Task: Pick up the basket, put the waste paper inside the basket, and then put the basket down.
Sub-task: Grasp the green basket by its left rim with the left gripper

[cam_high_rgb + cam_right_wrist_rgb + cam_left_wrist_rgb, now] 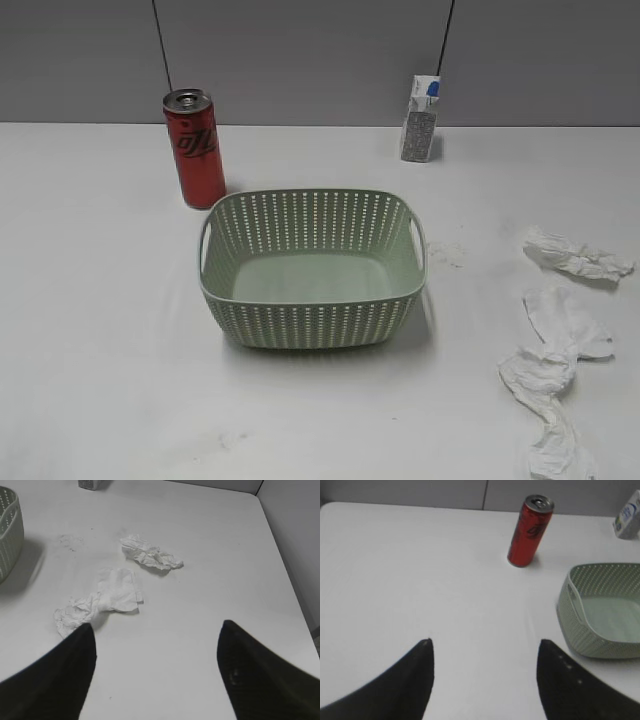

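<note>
The sage-green basket [312, 268] stands empty in the middle of the white table; it also shows at the right of the left wrist view [602, 611] and at the left edge of the right wrist view [9, 530]. Waste paper lies to its right: one piece [575, 257] farther back, and a long crumpled piece [553, 375] nearer. In the right wrist view they show as the far piece [150, 554] and the near piece [102, 600]. My left gripper [485, 644] is open and empty, left of the basket. My right gripper [156, 626] is open and empty, just right of the near paper. Neither gripper shows in the exterior view.
A red soda can [194, 148] stands behind the basket's left corner; it also shows in the left wrist view [530, 530]. A small white-and-blue carton [421, 118] stands at the back right. The table's right edge [287, 575] meets a grey wall.
</note>
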You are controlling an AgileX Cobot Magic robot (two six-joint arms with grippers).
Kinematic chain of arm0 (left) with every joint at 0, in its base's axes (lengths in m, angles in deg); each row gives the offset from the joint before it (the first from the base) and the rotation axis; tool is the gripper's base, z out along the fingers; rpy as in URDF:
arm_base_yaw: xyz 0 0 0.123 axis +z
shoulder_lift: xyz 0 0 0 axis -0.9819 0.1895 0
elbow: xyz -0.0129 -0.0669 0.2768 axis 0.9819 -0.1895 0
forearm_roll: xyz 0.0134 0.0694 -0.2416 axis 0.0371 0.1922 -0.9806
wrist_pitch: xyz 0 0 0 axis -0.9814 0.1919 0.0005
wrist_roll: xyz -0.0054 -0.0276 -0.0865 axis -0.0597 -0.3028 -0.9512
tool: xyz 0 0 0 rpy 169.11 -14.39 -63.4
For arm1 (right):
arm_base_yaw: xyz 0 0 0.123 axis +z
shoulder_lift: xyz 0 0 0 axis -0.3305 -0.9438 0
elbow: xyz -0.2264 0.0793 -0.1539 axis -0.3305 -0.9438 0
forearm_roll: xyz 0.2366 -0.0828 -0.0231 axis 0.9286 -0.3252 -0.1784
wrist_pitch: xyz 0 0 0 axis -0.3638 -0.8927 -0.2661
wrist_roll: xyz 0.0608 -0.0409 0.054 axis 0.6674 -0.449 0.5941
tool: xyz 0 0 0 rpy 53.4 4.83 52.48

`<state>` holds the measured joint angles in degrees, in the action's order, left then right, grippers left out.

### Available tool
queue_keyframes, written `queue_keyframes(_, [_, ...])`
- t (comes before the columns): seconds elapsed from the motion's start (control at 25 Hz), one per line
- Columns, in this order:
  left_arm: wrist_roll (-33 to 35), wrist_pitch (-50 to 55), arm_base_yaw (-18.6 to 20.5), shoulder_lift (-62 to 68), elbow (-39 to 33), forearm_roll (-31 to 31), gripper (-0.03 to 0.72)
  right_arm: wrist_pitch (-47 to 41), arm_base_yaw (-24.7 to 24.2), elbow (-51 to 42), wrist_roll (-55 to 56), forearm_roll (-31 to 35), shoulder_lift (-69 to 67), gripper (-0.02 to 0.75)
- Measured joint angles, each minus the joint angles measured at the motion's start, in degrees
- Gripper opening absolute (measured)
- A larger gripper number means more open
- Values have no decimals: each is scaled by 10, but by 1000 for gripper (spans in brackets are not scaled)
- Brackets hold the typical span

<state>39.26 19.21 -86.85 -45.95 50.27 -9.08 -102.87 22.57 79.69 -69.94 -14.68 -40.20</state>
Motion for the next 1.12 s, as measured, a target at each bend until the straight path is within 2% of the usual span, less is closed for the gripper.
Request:
queue_keyframes(0.24, [0,-14,-65,171,58,-2,491,0,0,0,0,0,0,570])
queue_keyframes(0.64, [-1,-18,-154,511,218,-2,491,0,0,0,0,0,0,570])
queue_keyframes(0.88, [-67,-17,-190,681,320,-2,491,0,0,0,0,0,0,570])
queue_keyframes(1.12, [-118,-16,-225,807,380,-3,491,0,0,0,0,0,0,570])
